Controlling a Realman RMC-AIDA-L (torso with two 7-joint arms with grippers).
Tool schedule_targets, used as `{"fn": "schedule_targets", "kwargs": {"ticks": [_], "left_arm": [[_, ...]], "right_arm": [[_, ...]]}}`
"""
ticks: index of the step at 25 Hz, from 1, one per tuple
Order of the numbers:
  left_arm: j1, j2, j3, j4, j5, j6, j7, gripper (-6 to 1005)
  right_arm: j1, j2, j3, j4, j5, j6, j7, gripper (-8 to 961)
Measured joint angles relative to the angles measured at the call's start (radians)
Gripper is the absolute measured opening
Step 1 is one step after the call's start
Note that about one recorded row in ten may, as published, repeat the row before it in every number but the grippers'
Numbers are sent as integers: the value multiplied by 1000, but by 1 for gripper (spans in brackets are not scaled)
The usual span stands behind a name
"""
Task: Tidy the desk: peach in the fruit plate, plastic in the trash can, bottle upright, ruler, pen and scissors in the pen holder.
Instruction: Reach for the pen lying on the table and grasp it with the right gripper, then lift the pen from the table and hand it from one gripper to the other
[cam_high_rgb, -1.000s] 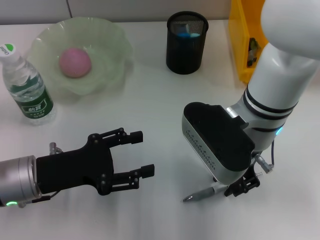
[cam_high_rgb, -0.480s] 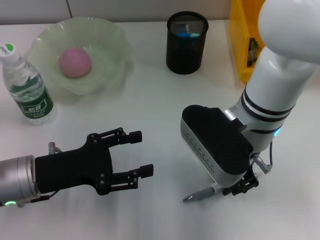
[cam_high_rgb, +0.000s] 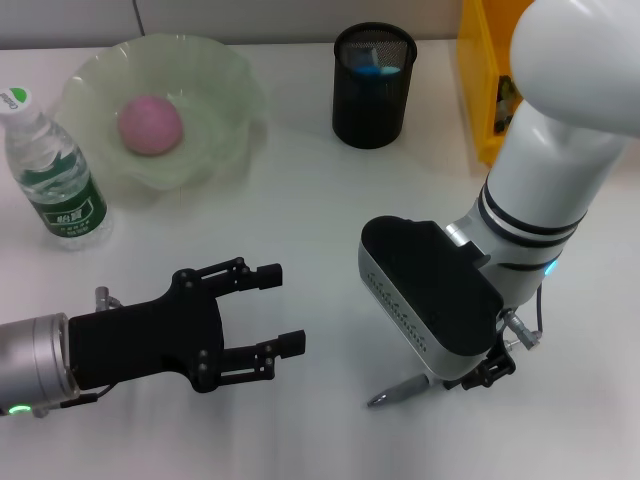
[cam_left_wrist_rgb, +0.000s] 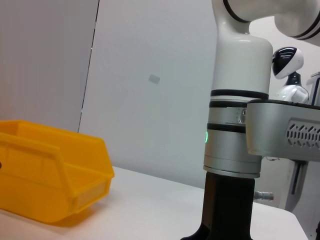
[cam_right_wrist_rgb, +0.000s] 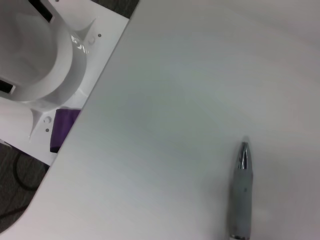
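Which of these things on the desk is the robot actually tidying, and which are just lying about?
Part of the job:
pen, under the right gripper
pen holder
peach, in the fruit plate
bottle, upright

Just there:
yellow bin
left gripper, idle, fingers open

White worktop (cam_high_rgb: 300, 190) carried the items. Yellow bin (cam_high_rgb: 485, 85) sat at its far right, beside a pale wall (cam_left_wrist_rgb: 150, 75).
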Motion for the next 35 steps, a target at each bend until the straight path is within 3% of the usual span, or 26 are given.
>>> {"fn": "schedule_targets", "kwargs": {"ticks": [23, 26, 28, 35], "left_arm": [[5, 3, 0, 0, 0, 7, -2, 778], [5, 3, 0, 0, 0, 9, -2, 778], [6, 4, 0, 0, 0, 10, -2, 778], [7, 9, -1, 2, -2, 25, -1, 776]], "right_arm": [[-1, 0, 4, -10, 2, -9, 22, 219], [-2, 0, 5, -13, 2, -13, 27, 120], [-2, 0, 10, -19, 2, -21, 29, 120], [-15, -1, 140, -57, 2, -83, 23, 120]]}}
